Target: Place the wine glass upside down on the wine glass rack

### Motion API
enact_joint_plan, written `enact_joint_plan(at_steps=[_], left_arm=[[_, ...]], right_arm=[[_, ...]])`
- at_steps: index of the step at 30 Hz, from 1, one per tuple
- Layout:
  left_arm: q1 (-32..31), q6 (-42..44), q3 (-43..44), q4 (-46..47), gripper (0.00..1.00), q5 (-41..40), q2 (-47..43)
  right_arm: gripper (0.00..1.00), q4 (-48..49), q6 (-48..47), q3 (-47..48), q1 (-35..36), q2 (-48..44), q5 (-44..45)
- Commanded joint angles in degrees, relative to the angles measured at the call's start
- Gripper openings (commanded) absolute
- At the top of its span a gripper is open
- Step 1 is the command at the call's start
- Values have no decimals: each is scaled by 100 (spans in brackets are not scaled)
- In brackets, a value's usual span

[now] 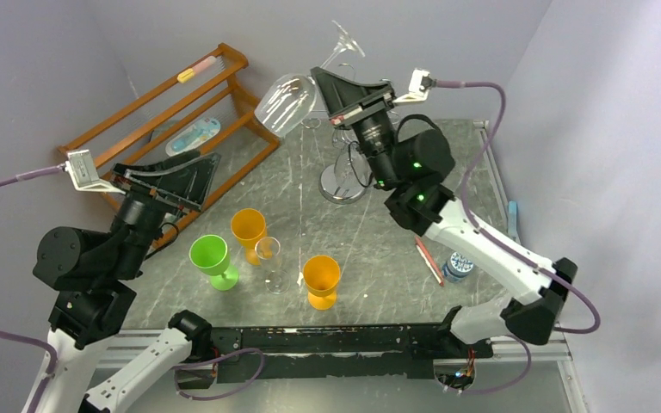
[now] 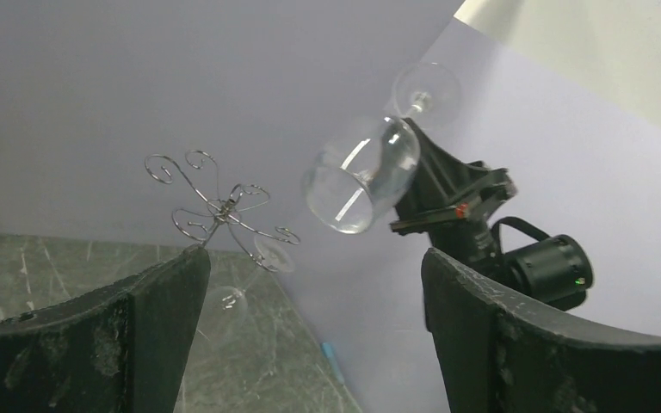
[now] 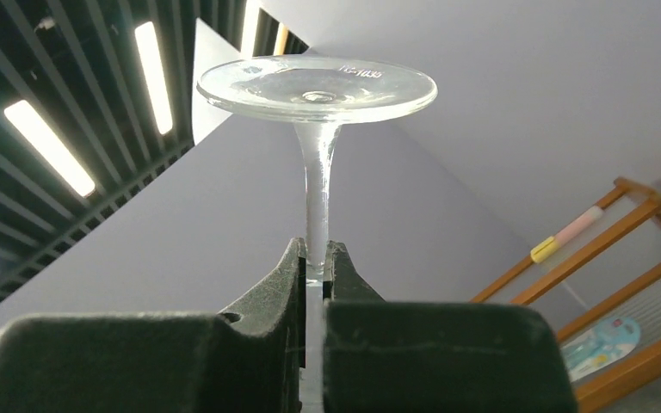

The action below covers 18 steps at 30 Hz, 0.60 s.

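Observation:
My right gripper (image 1: 321, 77) is shut on the stem of a clear wine glass (image 1: 286, 103) and holds it high and tilted, bowl to the lower left, foot (image 1: 347, 39) up and back. In the right wrist view my gripper (image 3: 314, 251) pinches the stem (image 3: 316, 189) below the round foot (image 3: 317, 86). The silver wire wine glass rack (image 1: 344, 183) stands just under and behind that gripper. The left wrist view shows its scroll arms (image 2: 219, 206) left of and below the held glass (image 2: 361, 176). Another clear glass (image 2: 224, 303) hangs upside down from it. My left gripper (image 1: 202, 176) is open and empty.
A green goblet (image 1: 213, 258), two orange goblets (image 1: 248, 228) (image 1: 321, 277) and a small clear glass (image 1: 268, 258) stand at the near middle. An orange wooden slatted rack (image 1: 181, 112) fills the back left. A pen (image 1: 429, 261) and a small bottle (image 1: 458, 265) lie right.

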Motion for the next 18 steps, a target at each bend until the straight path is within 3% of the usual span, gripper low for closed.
enact_joint_plan(at_steps=[1,9,18], left_arm=[[-39,342,335,-282,96,95,258],[-39,548,1089,-1077,96,642,1285],[-39,477,1112,-999,95,923,1752]], right_arm=[[0,-122,-937,-136,-117,-667,-374],[0,-1200,-2793,-143,-354,-1637,469],[0,-1978,-4650,-617,-388,-2340,2093]])
